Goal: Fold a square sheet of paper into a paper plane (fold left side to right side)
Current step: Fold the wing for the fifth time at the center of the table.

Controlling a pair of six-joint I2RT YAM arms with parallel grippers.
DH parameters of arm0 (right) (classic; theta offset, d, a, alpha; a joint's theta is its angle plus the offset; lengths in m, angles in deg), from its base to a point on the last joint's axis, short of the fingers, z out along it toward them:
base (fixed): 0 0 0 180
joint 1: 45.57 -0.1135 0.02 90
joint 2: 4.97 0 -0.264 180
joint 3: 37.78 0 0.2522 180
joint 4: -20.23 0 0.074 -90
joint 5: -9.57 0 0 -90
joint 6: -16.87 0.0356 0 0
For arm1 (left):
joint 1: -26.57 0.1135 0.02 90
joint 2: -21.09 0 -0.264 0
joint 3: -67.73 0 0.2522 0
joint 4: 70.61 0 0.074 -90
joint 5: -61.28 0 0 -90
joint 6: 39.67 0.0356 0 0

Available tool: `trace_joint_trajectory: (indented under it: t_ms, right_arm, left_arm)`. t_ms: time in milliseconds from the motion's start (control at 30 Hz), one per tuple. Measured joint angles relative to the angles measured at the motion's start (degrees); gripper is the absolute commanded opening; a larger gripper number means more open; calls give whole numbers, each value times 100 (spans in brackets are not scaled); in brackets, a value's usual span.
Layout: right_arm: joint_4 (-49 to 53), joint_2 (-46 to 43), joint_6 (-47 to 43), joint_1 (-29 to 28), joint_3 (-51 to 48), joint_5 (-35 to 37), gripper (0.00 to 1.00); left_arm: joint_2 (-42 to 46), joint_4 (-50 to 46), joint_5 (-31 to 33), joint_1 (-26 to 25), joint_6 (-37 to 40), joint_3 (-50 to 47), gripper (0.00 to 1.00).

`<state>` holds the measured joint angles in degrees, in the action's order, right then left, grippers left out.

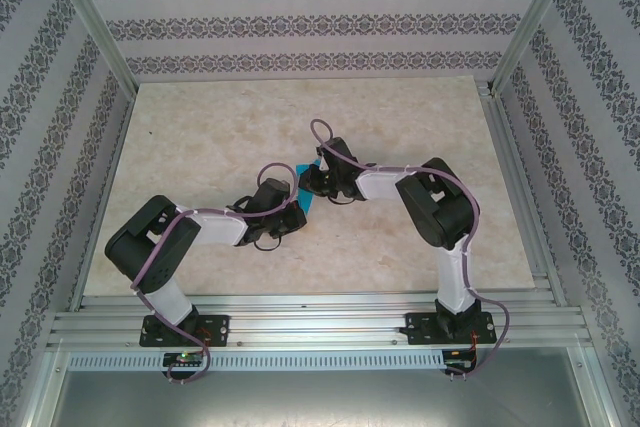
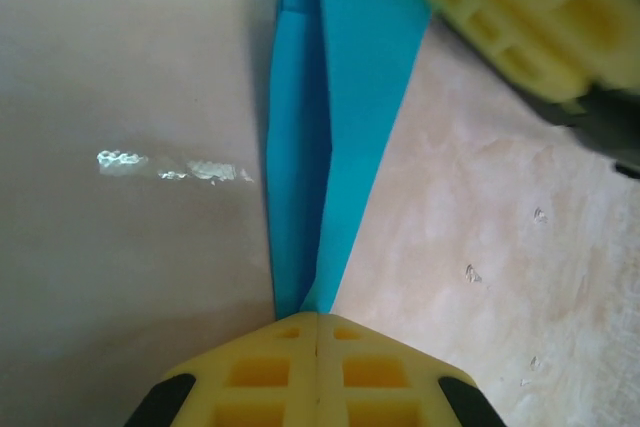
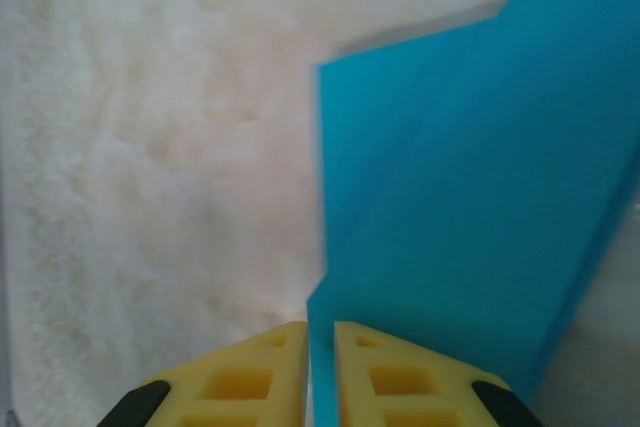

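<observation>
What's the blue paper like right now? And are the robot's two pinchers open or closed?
blue paper: folded in layers, narrowing to a point, pinched by the left gripper.
left gripper: shut on the paper's pointed end.
right gripper: part open around an edge of the paper.

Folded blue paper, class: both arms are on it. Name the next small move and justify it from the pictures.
Probably the left gripper should let go of its pinched tip and back away. Only the left gripper's jaws are shut on the folded blue paper, the right gripper part open at the wider end, and the left flap looks unflattened.
</observation>
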<state>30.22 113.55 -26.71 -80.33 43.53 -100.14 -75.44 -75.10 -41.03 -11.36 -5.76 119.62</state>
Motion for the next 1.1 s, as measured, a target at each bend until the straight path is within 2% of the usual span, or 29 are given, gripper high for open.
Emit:
trace_joint_trajectory:
  t_ms: [333, 700, 833, 967, 1100]
  right_arm:
    - [444, 155, -155, 37, 393, 199, 15]
    - [501, 192, -155, 37, 457, 70, 15]
    - [448, 201, -153, 39, 459, 74, 16]
    - [442, 195, -181, 37, 476, 74, 23]
    - [734, 52, -415, 39, 518, 295, 33]
  left_arm:
    - [55, -459, 267, -275, 181, 166, 0]
    - [651, -212, 125, -424, 127, -599, 0]
    - [1023, -522, -20, -466, 114, -798, 0]
    - [1464, -1366, -164, -476, 144, -831, 0]
    - [1873, -1998, -310, -175, 295, -802, 2]
